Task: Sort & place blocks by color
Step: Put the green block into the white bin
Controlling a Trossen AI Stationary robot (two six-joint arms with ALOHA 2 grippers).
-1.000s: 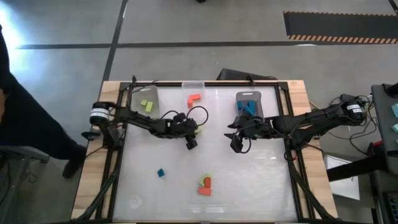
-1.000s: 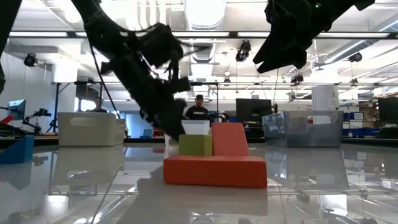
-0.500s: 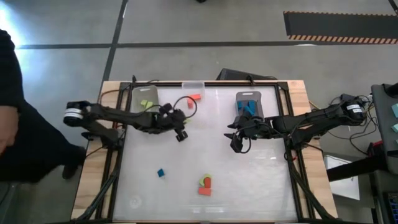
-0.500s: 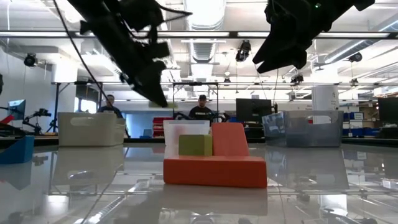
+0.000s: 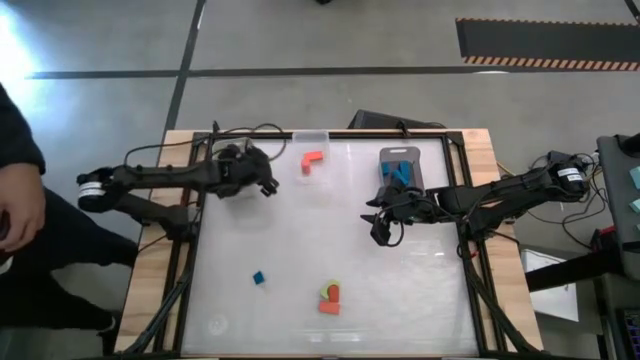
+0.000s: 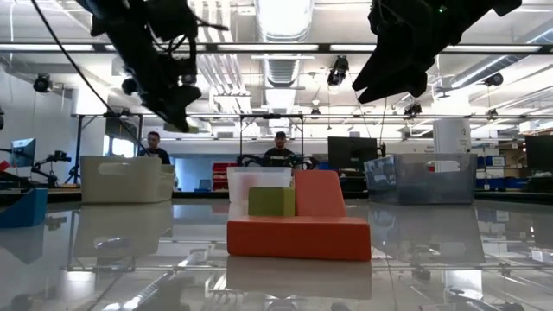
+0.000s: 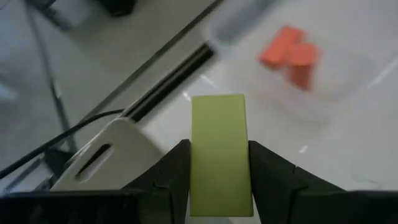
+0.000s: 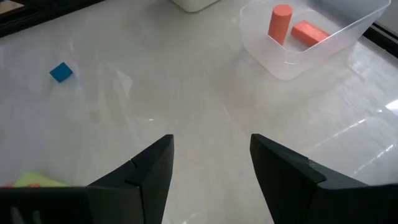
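Observation:
In the left wrist view a lime green bar block sits between the fingers of my left gripper, which is shut on it. The gripper hangs high above the table, beside the left bin that its arm partly hides. My right gripper stands open above the table's right middle, with nothing between its fingers. A blue cube lies on the table. An orange-red block with a green one behind it rests near the front. My left gripper pinches the green bar by its two long sides between the two fingers. The fingers lie along the bar, whose free end reaches past the fingertips. The bar is lifted clear of the table.
A clear bin at the far middle holds orange-red blocks. A grey bin at the far right holds blue blocks. A person's hand shows off the table's left edge. People stand in the room beyond.
My left gripper has risen and gone toward the table's far left, toward the left bin, and it has turned on the way. The green bar went with it, clear of the table.

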